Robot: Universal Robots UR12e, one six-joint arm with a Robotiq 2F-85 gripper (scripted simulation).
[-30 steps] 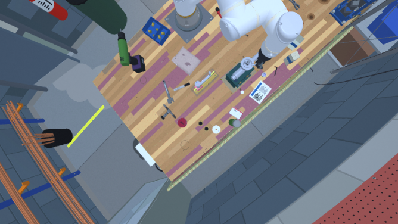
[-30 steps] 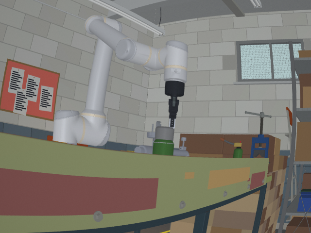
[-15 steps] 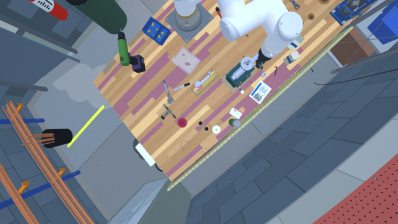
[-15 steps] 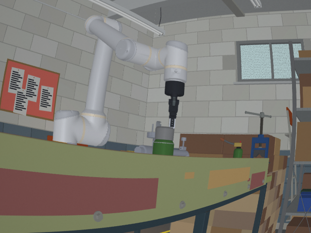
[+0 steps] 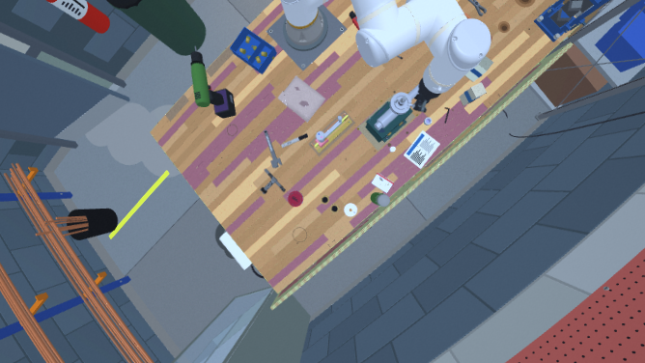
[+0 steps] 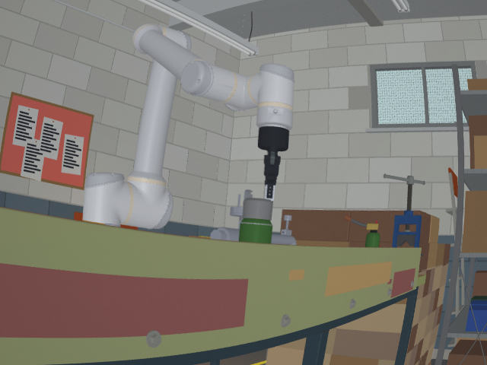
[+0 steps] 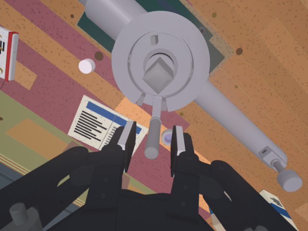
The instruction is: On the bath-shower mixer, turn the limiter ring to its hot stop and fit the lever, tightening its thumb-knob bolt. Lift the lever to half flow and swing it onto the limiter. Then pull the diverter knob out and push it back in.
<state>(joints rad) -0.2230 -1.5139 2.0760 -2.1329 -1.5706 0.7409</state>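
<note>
The mixer [image 5: 392, 118] is partly hidden behind a green can [image 6: 255, 231] in the second side camera. It is a grey tube on a dark green base, with a round head [image 7: 160, 61] and a square stem [image 7: 157, 73] at its centre. A limiter ring sits around the stem, and its grey handle pin [image 7: 152, 139] sticks out toward me. My gripper [image 7: 152, 146] is open, astride the pin, and holds nothing. The diverter knob [image 7: 288, 181] is at the tube's far right end. The lever [image 5: 329, 132] lies in a tray to the left of the mixer.
A blue parts box [image 5: 253, 49] sits near the arm's base. A printed sheet [image 7: 103, 123] and a small white washer [image 7: 168, 137] lie under my fingers. A white disc [image 7: 86, 66] lies left of the head. The bench edge [image 5: 425, 178] runs close by.
</note>
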